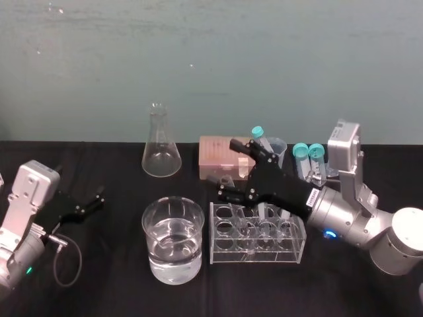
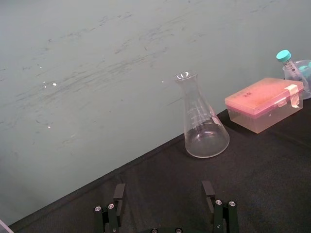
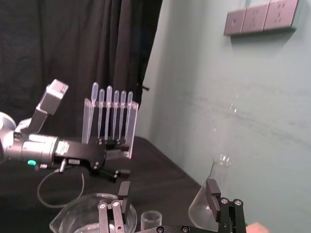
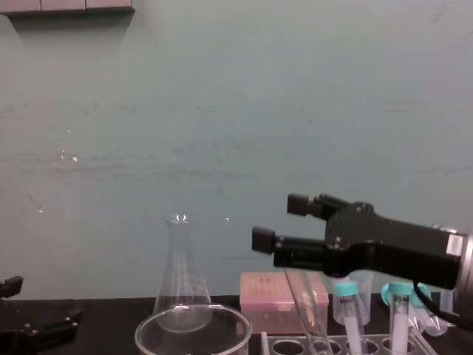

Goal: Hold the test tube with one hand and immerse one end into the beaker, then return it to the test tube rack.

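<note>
Both jaws stood wide and empty: I had the right gripper [image 1: 231, 168] poised over the rack [image 1: 258, 252], ready to close on the tube [image 4: 304, 303] leaning in it, beaker [image 1: 147, 231] just beside, while the left gripper [image 1: 91, 201] sat parked far left.

Black table [image 1: 119, 271] with beaker [image 1: 173, 241], rack [image 1: 258, 236], flask [image 1: 160, 155]
</note>
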